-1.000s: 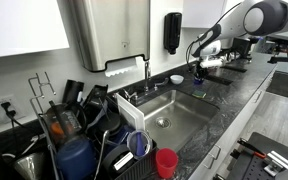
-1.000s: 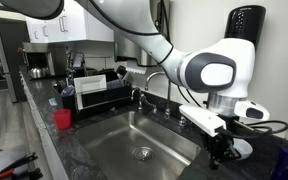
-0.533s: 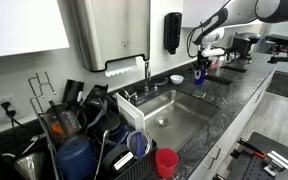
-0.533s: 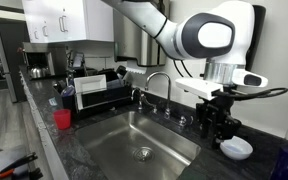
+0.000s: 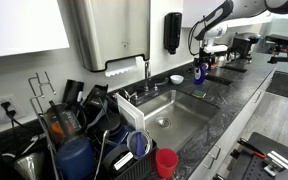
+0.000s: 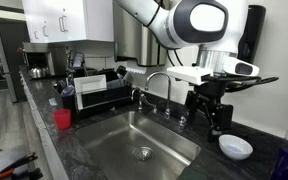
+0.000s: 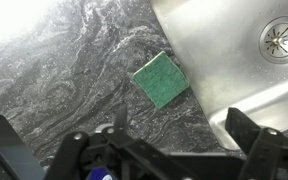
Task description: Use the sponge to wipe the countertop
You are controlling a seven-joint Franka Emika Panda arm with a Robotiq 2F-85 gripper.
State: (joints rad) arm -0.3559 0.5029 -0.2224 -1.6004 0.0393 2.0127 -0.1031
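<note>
A green square sponge lies flat on the dark speckled countertop, just beside the rim of the steel sink. My gripper hangs open above it, its two dark fingers spread wide with nothing between them and clear of the sponge. In both exterior views the gripper is raised over the countertop at the sink's far end, next to the faucet. I can make out the sponge in one of those views.
A white bowl sits on the counter close to the gripper. The sink basin has a dish rack and a red cup at its other end. A soap dispenser hangs on the wall.
The gripper has opened from shut and risen away from the surface.
</note>
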